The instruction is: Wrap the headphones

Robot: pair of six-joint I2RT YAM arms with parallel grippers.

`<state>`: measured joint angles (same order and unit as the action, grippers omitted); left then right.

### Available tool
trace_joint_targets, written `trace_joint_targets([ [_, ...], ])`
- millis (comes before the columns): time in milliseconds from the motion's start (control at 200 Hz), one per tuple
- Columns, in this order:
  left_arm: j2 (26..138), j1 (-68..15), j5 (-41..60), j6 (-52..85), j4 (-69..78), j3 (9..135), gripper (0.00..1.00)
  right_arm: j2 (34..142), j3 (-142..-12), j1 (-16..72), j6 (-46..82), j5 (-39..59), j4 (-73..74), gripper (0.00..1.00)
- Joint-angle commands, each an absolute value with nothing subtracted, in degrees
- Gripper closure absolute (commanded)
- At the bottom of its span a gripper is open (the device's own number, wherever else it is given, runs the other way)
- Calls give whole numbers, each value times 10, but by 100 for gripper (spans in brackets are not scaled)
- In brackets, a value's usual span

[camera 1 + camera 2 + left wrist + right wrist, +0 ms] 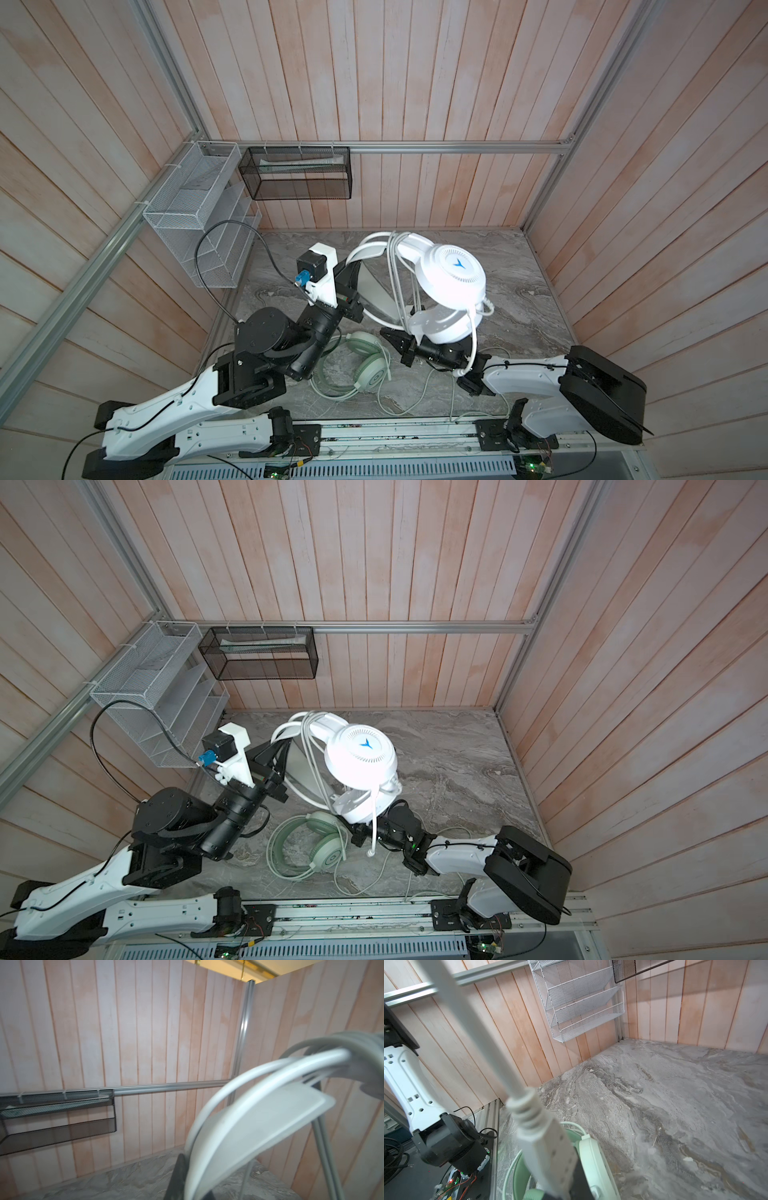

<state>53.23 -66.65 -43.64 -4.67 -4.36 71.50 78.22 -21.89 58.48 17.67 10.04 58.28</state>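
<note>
Room: marble table (519, 291), plank walls (415, 83) on three sides; its right half lies open. White mesh rack (187, 199) and black mesh basket (299, 174) hang in the far left corner, near my left arm.
Item: white headset (451, 270), blue logo up, held above mid-table. My left gripper (352, 266) clamps its headband, with the cable (397, 291) looped over the band and the plug (548, 1147) dangling before my right wrist.
Item: mint headset (370, 361), flat near the front edge, between my arms.
My right gripper (392, 337): closed; on what, I cannot tell.
</note>
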Motion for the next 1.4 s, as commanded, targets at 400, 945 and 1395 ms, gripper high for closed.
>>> trace_joint_targets([
  [400, 800, -222, -315, 165, -130, 840, 100, 559, -254, 877, 97, -174, 191, 100],
  [945, 793, -416, -454, -206, 133, 557, 100, 532, -701, 943, -59, -233, -352, 100],
  [1395, 629, -657, -443, -463, 187, 372, 100, 577, -823, 867, -154, -441, -475, 100],
])
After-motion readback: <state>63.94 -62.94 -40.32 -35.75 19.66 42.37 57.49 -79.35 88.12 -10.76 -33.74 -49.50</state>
